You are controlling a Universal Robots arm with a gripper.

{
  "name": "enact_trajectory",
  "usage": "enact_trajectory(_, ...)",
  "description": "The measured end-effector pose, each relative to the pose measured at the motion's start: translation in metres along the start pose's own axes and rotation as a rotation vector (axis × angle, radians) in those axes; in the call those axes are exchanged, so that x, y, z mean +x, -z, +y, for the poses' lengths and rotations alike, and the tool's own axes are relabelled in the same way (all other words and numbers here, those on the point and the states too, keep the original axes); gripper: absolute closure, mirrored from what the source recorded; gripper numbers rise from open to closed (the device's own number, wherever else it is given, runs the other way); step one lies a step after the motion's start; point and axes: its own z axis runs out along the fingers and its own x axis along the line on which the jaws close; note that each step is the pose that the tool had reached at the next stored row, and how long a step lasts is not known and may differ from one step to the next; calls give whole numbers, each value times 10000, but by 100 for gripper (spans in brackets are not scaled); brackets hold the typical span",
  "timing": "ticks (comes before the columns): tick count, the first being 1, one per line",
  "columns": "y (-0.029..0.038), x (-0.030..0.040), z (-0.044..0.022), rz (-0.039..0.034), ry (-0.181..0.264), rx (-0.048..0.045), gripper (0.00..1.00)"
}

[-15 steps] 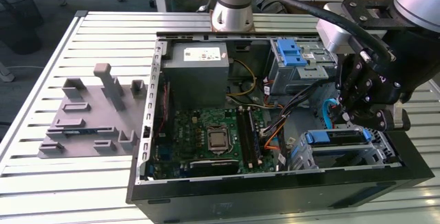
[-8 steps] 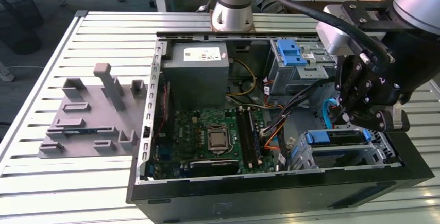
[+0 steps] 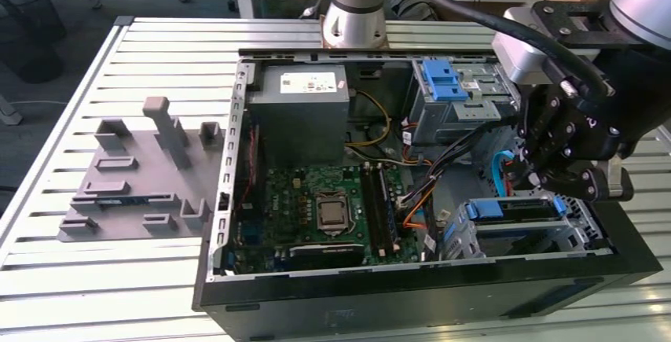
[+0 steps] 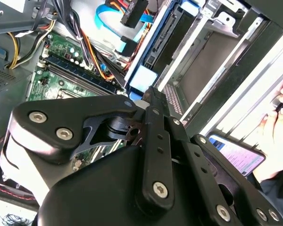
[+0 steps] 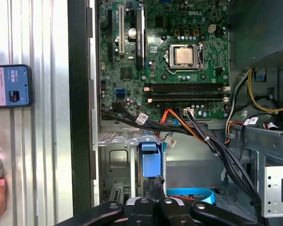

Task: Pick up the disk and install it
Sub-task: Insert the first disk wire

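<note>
Tool: the tool [image 3: 533,178] hangs over the side of the open case nearest the exterior view's right. Its fingers look drawn together, with nothing visibly clamped between them.
Table: the slatted table [image 3: 137,279] carries the case and a grey fixture block [image 3: 137,181], which sits well apart from the tool.
Case: the computer case [image 3: 419,303] lies on its side with the motherboard [image 3: 325,208] exposed.
Drive cage: the metal drive cage [image 5: 114,157] is just beside the motherboard.
Disk: the disk [image 5: 149,160] sits edge-on in the cage, blue rail upward.
Relation: the disk is directly beneath the fingertips, with a clear gap between. Its long axis runs across the exterior view, left to right.
</note>
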Motion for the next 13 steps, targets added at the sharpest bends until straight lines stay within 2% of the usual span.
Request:
enact_trajectory(8,0,-1,-8,0,1,0,89)
enact_trajectory(13,-4,-16,-45,0,-1,0,89)
